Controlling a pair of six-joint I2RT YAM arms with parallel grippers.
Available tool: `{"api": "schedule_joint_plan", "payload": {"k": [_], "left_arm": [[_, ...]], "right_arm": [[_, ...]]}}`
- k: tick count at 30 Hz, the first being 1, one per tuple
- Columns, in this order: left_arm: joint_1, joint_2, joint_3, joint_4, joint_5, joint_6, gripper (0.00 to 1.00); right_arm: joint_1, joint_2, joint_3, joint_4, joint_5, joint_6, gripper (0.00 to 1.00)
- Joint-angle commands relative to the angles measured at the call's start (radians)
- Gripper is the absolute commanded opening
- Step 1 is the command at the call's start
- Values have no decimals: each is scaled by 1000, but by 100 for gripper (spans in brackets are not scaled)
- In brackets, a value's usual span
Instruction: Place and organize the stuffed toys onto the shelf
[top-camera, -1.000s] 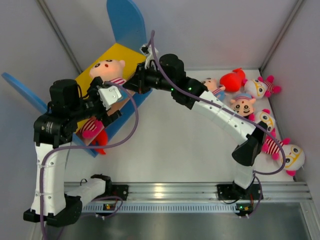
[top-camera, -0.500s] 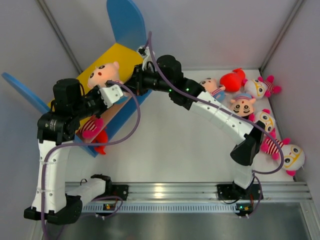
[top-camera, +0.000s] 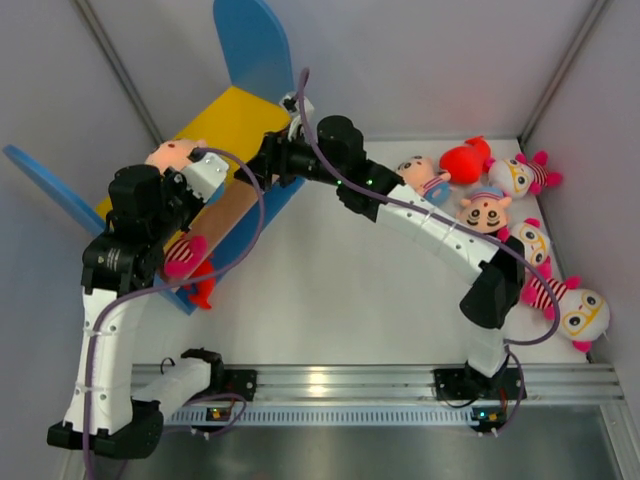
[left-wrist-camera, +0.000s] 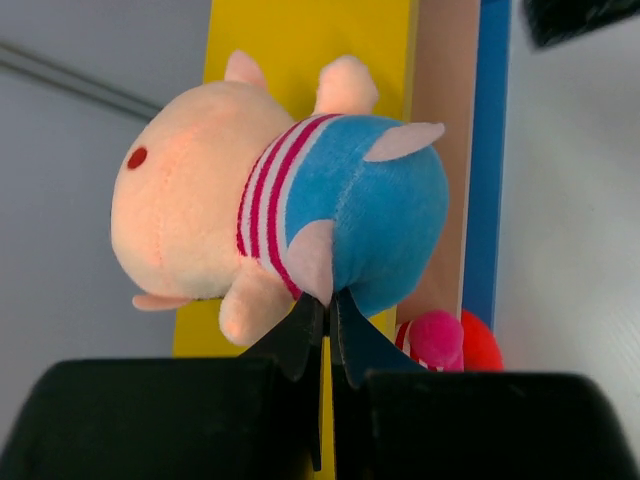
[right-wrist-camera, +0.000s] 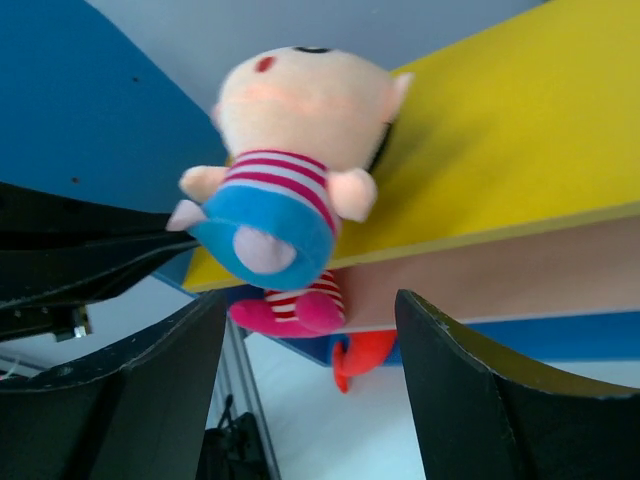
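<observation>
Now my left hand (left-wrist-camera: 325, 300) pinches the striped doll (left-wrist-camera: 300, 210) by its blue pants at the yellow shelf board's (top-camera: 225, 115) left end; my right hand (right-wrist-camera: 310, 315) is spread nearby. Next, I'd seat it upright, then release.

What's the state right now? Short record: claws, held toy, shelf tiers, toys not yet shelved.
left claw: shut on the peach-faced doll's foot
right claw: open, facing that doll, holding nothing
peach-faced doll: on yellow upper board, legs past its edge
lower tier: pink-footed striped toy and red plush by tan lower board
loose toys: clustered at right side of table
</observation>
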Motion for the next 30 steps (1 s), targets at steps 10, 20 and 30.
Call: {"api": "schedule_joint_plan", "payload": {"k": [10, 20, 30], "left_arm": [[2, -190, -219, 100, -329, 7, 0], [2, -217, -255, 132, -320, 90, 0], [4, -206, -262, 127, -393, 83, 38]], "right_arm": [[-213, -309, -449, 112, -2, -22, 70], [-439, -460, -723, 13, 61, -95, 72], [-635, -474, -850, -16, 226, -40, 87]]}}
